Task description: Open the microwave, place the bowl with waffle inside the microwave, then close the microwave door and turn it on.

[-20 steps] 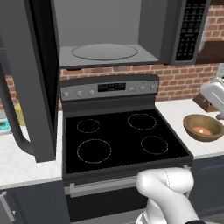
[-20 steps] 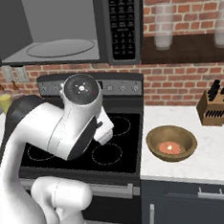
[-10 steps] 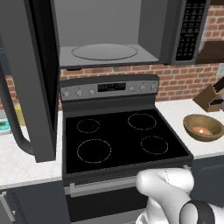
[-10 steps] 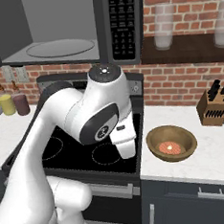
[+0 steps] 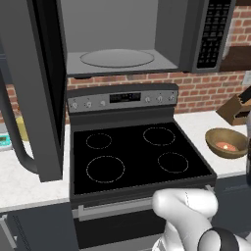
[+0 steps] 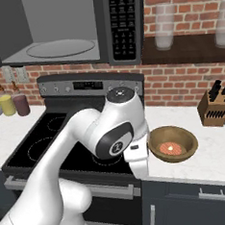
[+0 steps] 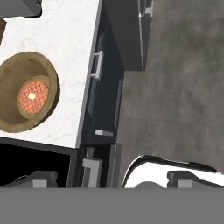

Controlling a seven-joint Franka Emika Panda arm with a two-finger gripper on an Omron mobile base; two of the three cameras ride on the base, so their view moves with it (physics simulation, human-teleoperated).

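Microwave door (image 5: 34,93) swung open; bowl (image 7: 24,98) with waffle (image 7: 33,95) to the right, on counter (image 7: 61,52). Gripper (image 7: 116,178) open.

Microwave above stove, bowl on counter to the right.
Microwave (image 5: 122,37) sat over stove (image 5: 137,157), door (image 5: 37,88) swung out left. Bowl (image 6: 173,144) held waffle (image 6: 171,149), right of stove; knife block (image 6: 215,106) behind it to the right.

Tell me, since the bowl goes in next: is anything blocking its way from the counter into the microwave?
Nothing visible does. The microwave door hangs wide open to the left, the microwave cavity holds just its turntable, and the bowl sits on the counter right of the stove.
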